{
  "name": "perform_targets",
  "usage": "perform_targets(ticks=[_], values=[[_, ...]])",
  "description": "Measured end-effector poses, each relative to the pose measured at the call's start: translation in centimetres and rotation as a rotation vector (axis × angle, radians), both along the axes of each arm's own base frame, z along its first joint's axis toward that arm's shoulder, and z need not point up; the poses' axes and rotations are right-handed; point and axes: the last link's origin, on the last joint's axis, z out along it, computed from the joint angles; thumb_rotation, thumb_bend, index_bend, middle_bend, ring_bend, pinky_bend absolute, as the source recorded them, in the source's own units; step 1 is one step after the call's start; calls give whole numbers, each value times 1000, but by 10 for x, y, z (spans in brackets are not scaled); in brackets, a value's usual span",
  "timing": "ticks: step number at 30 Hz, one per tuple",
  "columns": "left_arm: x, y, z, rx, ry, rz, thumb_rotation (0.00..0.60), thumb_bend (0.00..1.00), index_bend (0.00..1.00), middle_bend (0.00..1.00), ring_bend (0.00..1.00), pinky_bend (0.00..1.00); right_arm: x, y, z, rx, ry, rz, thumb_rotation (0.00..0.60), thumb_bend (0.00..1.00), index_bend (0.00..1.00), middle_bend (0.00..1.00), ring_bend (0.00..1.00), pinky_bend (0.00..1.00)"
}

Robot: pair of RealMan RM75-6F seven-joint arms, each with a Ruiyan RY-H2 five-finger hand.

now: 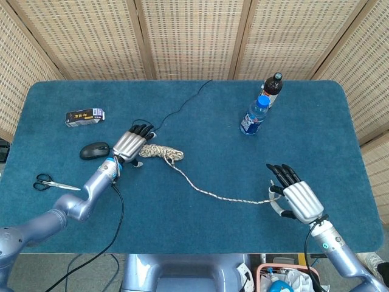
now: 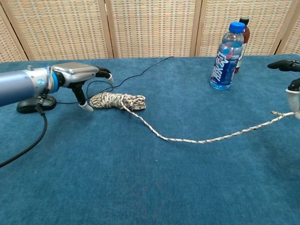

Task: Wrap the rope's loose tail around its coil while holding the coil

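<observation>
On the blue cloth-covered surface (image 1: 200,243), the speckled beige rope coil (image 1: 160,152) lies well left of the blue-capped water bottle (image 1: 253,115). The left hand (image 1: 132,143), fingers apart, holds nothing just beside the coil's left end. The right hand (image 1: 294,198) pinches the rope's loose tail (image 1: 219,196) at its far end.

— Left hand (image 1: 129,145)? Ribbed silver back, black fingers, pale tips; blue wrist ring, black cable.
— Right hand (image 1: 299,201)? Same silver shell, black fingers, grey-blue forearm.
</observation>
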Motion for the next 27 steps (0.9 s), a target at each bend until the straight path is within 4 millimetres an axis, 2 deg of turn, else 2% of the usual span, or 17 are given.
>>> perform_targets(ticks=[5,8,10,13,18,21,27], values=[[8,7,-19,-16,-2,17,600,155,224,106,59,128,-1,-1,2,-6,-4,-7,600,434,700,0,0,0],[16,11,-27,-28,-8,22,600,155,254,158,103,174,-1,-1,3,-8,-8,-9,600,434,700,0,0,0],[20,12,-30,-33,-14,24,600,155,294,207,137,220,-1,-1,4,-9,-10,-9,600,434,700,0,0,0],[25,13,-34,-41,-24,25,600,155,392,298,230,349,0,-1,4,-8,-11,-11,600,434,700,0,0,0],[27,13,-34,-27,-39,15,600,178,547,425,339,457,0,0,4,-6,-12,-10,600,434,700,0,0,0],[25,11,-30,-20,-41,5,600,228,577,450,361,479,1,1,4,-5,-15,-7,600,434,700,0,0,0],[20,8,-21,-15,-56,-9,600,258,585,460,371,486,3,2,5,-7,-20,1,600,436,700,0,0,0]])
